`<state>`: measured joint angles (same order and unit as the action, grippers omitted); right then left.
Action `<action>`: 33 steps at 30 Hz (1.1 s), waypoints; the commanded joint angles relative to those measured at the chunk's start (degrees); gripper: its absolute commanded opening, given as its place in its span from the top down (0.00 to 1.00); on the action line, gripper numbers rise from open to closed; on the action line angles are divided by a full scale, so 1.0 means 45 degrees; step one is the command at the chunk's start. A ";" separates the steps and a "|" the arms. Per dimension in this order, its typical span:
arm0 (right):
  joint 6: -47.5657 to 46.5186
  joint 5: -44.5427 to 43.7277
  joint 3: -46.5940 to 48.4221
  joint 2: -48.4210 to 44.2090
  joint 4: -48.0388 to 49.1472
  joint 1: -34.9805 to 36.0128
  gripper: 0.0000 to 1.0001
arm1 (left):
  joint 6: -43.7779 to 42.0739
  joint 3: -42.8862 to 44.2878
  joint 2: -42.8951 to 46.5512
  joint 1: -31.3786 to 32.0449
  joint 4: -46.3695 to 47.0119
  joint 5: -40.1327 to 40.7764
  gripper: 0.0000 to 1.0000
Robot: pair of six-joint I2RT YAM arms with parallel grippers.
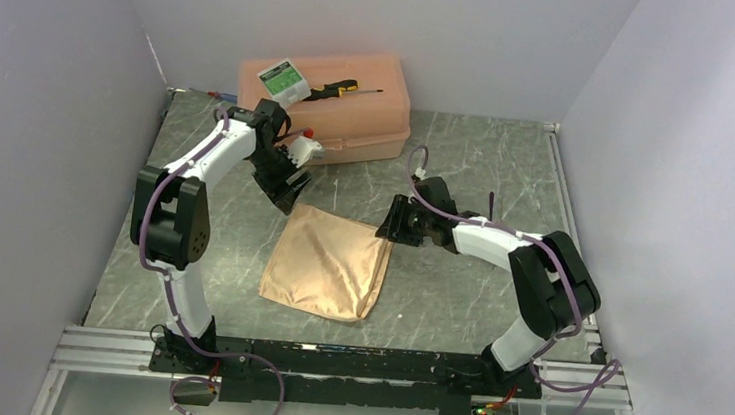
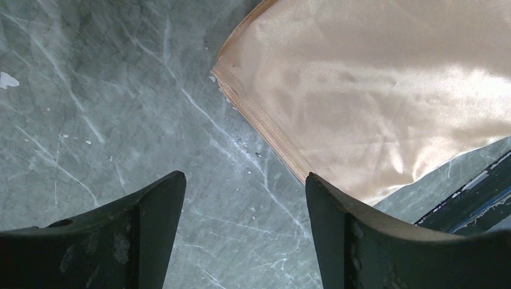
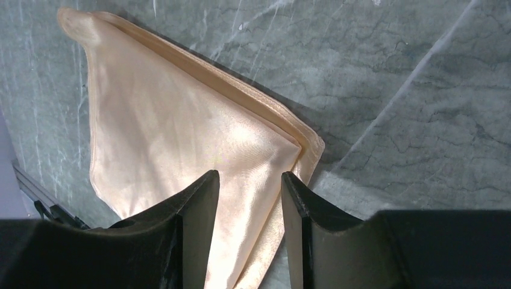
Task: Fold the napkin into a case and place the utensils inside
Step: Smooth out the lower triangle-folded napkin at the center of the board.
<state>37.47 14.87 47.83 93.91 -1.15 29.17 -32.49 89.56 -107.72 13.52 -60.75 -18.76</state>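
Note:
The peach-orange napkin (image 1: 329,261) lies flat mid-table, folded in layers into a rough square; no case is in view. My left gripper (image 1: 284,195) hovers open over bare table just off the napkin's far left corner (image 2: 226,66), its jaws (image 2: 244,177) wide apart with nothing between them. My right gripper (image 1: 384,231) is at the napkin's far right corner. Its jaws (image 3: 249,176) stand partly apart with the cloth (image 3: 181,132) lying in the gap between them. The utensils are out of view.
A rigid peach plastic box (image 1: 327,104) stands at the back, carrying a black-and-yellow screwdriver (image 1: 339,90) and a green-and-white packet (image 1: 284,80). Grey walls enclose the marbled table (image 1: 467,166) on three sides. A metal rail (image 1: 350,367) runs along the near edge.

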 commanded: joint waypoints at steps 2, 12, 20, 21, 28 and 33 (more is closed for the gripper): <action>0.0003 -0.0008 0.0232 0.0200 0.0205 -0.0041 0.54 | -0.0034 0.0150 0.0559 -0.0035 -0.0147 -0.0361 0.22; 0.0211 0.0150 0.0250 0.0787 0.0799 -0.0059 0.56 | -0.0152 -0.0077 0.0678 -0.0025 -0.0096 -0.0238 0.22; 0.0140 -0.0376 0.0529 0.0426 0.0703 -0.0056 0.95 | -0.0161 -0.0218 0.0628 -0.0035 0.0003 -0.0193 0.23; 0.0082 -0.0434 0.0575 0.0355 0.0609 -0.0071 0.98 | -0.0155 -0.0242 0.0597 -0.0021 0.0021 -0.0211 0.23; -0.0177 -0.0624 0.0722 -0.0061 0.0316 -0.0066 1.00 | -0.0073 -0.0332 0.0455 -0.0034 0.0100 -0.0243 0.23; -0.0522 -0.0586 0.1057 -0.0183 -0.0079 -0.0121 1.00 | 0.0079 -0.0205 0.0265 -0.0016 0.0198 -0.0387 0.24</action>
<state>37.01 13.47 49.34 95.48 -0.80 29.17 -32.34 88.12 -107.70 13.52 -60.51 -18.76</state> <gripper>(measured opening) 0.015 0.766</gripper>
